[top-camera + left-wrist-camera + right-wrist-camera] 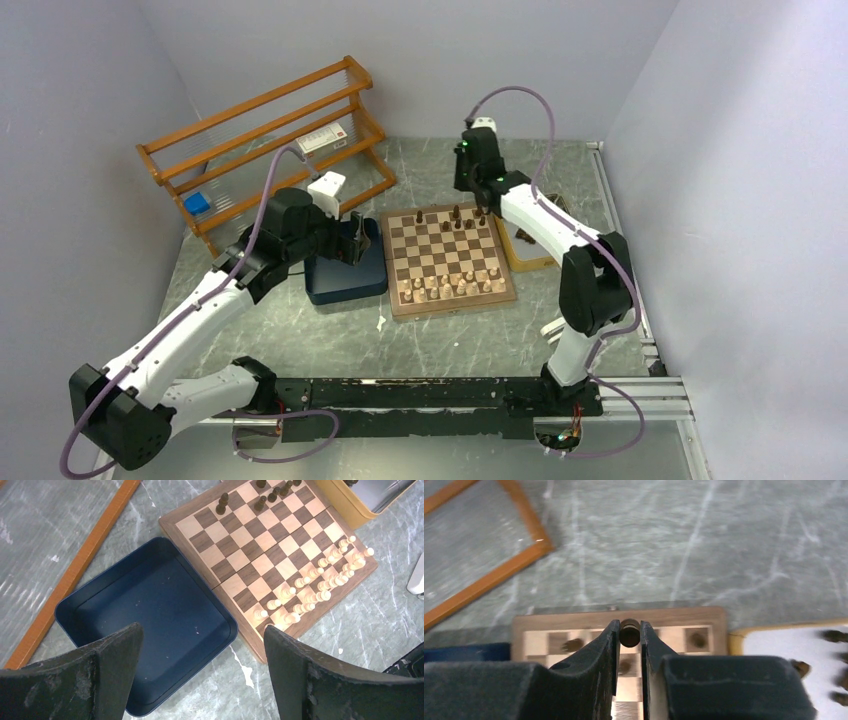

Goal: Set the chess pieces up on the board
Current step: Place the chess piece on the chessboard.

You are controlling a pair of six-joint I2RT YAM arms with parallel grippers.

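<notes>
Light's soft and even from above, barely any shadows, slight sheen on the surface (330, 330). Top view's fairly crisp. Right wrist shot is mushy though, board (564, 621) blurred, dark pieces (836, 636) at 3 o'clock just smudges.

One chessboard (447, 258), one dark blue tray (150, 615), one yellow tray (345, 507) and one wooden rack (265, 140) are on the desk (450, 350). About six dark chessmen (456, 213) stand on the chessboard, one further dark chessman (629, 632) is pinched between the right jaws, and at least four more lie blurred in the yellow tray. The pale chessmen (301, 582) number about sixteen, in two rows too crowded for a sure count.
</notes>
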